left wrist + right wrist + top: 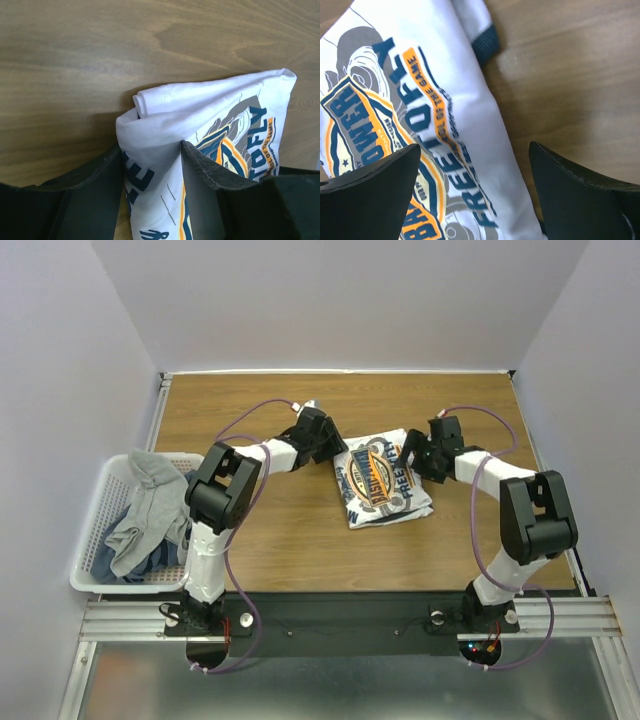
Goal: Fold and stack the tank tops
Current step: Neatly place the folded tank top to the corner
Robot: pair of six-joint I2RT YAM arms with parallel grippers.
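The white tank top [380, 480] lies folded on the worktop [290, 535] between the two tools. The left tool [151, 146] straddles its near fold, jaws part-way apart with cloth between; whether it pinches I cannot tell. The right tool [475, 147] hangs wide above the opposite edge, probably to square that side. Well outside the left tool, grey tops [150, 510] fill the basket [95, 530].

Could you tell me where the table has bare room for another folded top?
The wooden table is bare between the folded white printed tank top and the near edge, and along its far edge. Crowded: left hand and right hand flank that top.
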